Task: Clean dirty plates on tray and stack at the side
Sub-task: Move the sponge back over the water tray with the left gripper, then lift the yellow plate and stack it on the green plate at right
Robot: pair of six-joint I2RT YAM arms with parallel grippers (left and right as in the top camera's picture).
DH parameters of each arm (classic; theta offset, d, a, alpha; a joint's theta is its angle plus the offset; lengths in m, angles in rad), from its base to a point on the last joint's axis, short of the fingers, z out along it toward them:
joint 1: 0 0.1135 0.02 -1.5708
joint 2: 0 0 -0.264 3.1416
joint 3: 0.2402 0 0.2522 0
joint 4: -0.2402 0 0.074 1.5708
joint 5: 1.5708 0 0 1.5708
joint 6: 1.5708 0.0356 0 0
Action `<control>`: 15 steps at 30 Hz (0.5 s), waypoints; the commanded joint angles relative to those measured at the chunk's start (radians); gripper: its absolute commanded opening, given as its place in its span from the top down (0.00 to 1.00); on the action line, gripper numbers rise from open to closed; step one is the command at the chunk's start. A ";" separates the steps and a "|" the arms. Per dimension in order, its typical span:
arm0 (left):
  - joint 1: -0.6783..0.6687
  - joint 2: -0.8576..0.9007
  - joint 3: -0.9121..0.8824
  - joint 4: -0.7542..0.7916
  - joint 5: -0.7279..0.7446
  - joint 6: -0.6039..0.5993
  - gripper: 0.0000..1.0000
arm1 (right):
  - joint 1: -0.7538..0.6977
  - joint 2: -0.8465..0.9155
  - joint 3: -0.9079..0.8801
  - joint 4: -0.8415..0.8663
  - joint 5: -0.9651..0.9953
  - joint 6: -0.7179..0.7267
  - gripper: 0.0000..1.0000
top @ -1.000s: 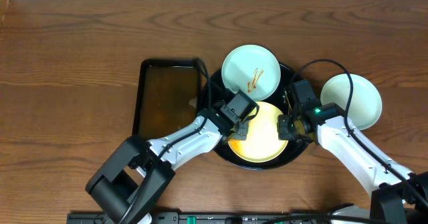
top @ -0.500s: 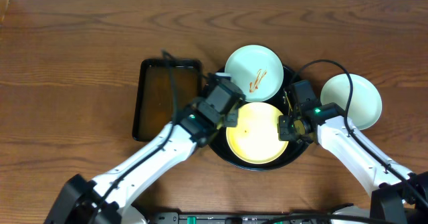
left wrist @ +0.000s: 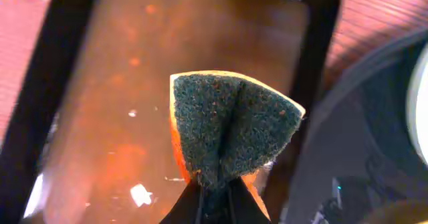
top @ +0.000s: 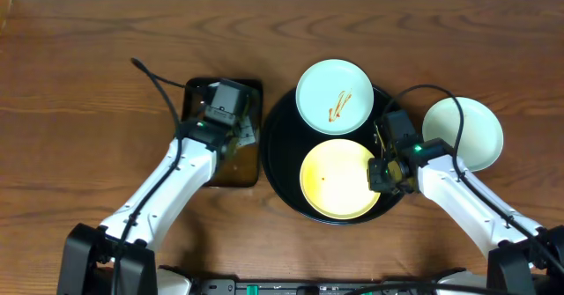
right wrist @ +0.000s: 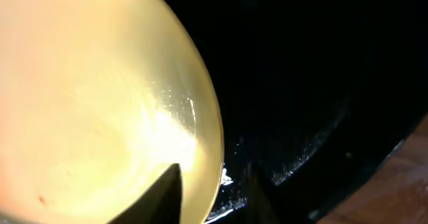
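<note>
The round black tray [top: 284, 173] holds a pale yellow plate [top: 337, 178] at the front and a mint-blue plate [top: 333, 96] with orange sauce streaks at the back. A second mint-blue plate [top: 463, 132] lies on the table to the right of the tray. My right gripper [top: 379, 173] is partly open over the yellow plate's right rim [right wrist: 200, 164], one finger inside and one outside. My left gripper [top: 236, 135] is shut on a folded orange sponge with a dark green scouring face [left wrist: 231, 130], held over the rectangular pan.
A rectangular black pan [top: 189, 110] with brownish water [left wrist: 114, 97] stands left of the tray. The tray's rim [left wrist: 348, 117] lies close to the pan's right edge. Brown wooden table all round.
My left arm has swung left with the sponge, off the yellow plate and over the rectangular pan. My right gripper has stayed on the yellow plate's rim.
</note>
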 commanded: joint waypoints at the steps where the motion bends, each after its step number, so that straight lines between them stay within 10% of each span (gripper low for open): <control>1: 0.007 0.005 -0.010 -0.011 -0.008 -0.004 0.92 | 0.002 -0.008 -0.048 0.043 -0.027 0.000 0.67; 7: 0.007 0.005 -0.010 -0.016 -0.008 -0.004 0.92 | 0.002 -0.008 -0.148 0.192 -0.037 0.003 0.65; 12: 0.007 0.005 -0.010 -0.019 -0.008 -0.005 0.93 | 0.002 -0.008 -0.186 0.262 -0.069 0.003 0.99; 15: 0.007 0.005 -0.010 -0.020 -0.008 -0.005 0.92 | 0.002 -0.009 -0.170 0.275 -0.069 -0.007 0.99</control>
